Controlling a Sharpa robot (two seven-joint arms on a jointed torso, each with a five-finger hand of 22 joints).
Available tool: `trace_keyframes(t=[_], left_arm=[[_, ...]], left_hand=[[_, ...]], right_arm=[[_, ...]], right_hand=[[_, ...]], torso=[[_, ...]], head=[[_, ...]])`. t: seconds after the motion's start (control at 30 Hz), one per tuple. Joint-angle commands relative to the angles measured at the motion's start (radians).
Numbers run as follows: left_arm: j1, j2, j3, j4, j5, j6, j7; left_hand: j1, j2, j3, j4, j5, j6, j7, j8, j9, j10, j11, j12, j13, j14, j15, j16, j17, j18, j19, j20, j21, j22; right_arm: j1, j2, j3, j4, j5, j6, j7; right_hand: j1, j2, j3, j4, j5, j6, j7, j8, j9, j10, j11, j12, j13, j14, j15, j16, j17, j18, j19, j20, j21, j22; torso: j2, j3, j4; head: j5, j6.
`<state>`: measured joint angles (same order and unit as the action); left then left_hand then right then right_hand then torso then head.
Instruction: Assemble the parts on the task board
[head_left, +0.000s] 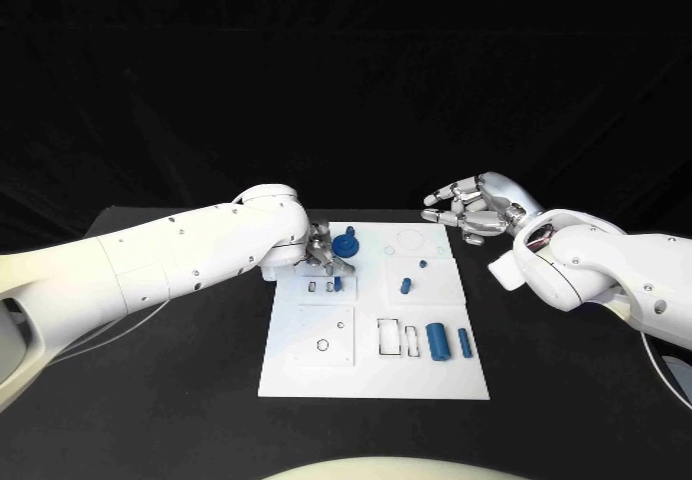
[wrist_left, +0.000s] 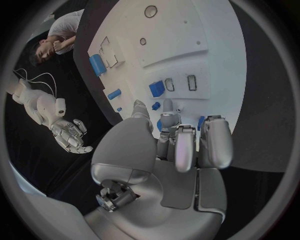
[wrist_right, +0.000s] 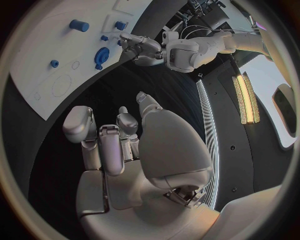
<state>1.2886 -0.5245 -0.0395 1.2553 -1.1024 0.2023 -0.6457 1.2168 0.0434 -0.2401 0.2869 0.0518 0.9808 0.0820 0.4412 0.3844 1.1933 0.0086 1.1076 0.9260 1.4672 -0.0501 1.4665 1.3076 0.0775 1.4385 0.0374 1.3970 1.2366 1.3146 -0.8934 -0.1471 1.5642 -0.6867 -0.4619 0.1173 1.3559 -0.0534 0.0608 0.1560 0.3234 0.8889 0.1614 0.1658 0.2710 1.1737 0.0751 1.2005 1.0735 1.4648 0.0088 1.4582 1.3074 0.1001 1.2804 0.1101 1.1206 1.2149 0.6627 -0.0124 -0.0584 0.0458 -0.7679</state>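
Bench: black, with the task board (head_left: 372, 375) at its centre.
Left hand (head_left: 325, 258): at the board's far left corner, beside the round blue part (head_left: 345, 243).
Right hand (head_left: 472, 212): beyond the board's far right corner, fingers curled, holding nothing.
Progress: early, I judge; two blue cylinders (head_left: 437, 341) lie loose near the board's right edge.

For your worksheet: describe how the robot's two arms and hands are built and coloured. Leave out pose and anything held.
Both arms have smooth, rounded white shells with small dark screw dots. The left hand and right hand are silver metal with jointed fingers; the wrist views show pale grey pads on the fingers and palm. A thin white cable runs beside the left arm.
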Motion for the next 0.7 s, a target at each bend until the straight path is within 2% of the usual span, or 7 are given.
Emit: trace_keyframes(t=[0.03,0.7], left_arm=[[-0.003,0.005,0.000,-0.004,-0.003,0.036,0.002],[-0.007,0.006,0.000,-0.005,0.011,0.073,0.000]], left_hand=[[0.001,0.008,-0.002,-0.002,-0.003,-0.010,0.000,0.006,0.004,-0.006,0.001,-0.002,-0.002,0.055,-0.005,-0.005,0.137,-0.014,0.006,-0.002,0.005,0.003],[0.030,0.023,0.010,-0.009,-0.002,-0.025,0.000,0.029,0.029,-0.009,0.001,0.001,0.002,0.056,-0.005,-0.007,0.139,-0.015,0.005,-0.001,0.010,0.011]], right_arm=[[-0.001,0.001,0.001,0.000,-0.013,-0.001,0.001],[-0.002,0.004,0.001,-0.003,-0.014,0.001,-0.001]], right_hand=[[0.000,0.003,-0.005,-0.002,0.006,-0.005,0.001,0.002,-0.001,-0.006,0.003,-0.004,-0.001,0.051,-0.005,-0.004,0.065,0.009,-0.005,0.002,-0.004,-0.001],[-0.001,0.004,-0.005,-0.002,0.011,-0.004,0.001,0.002,-0.002,-0.006,0.003,-0.004,-0.001,0.051,-0.005,-0.005,0.065,0.009,-0.006,0.002,-0.005,-0.001]], torso=[[0.000,0.0002,0.0001],[-0.001,0.0005,0.0003]], head=[[0.003,-0.003],[0.001,-0.008]])
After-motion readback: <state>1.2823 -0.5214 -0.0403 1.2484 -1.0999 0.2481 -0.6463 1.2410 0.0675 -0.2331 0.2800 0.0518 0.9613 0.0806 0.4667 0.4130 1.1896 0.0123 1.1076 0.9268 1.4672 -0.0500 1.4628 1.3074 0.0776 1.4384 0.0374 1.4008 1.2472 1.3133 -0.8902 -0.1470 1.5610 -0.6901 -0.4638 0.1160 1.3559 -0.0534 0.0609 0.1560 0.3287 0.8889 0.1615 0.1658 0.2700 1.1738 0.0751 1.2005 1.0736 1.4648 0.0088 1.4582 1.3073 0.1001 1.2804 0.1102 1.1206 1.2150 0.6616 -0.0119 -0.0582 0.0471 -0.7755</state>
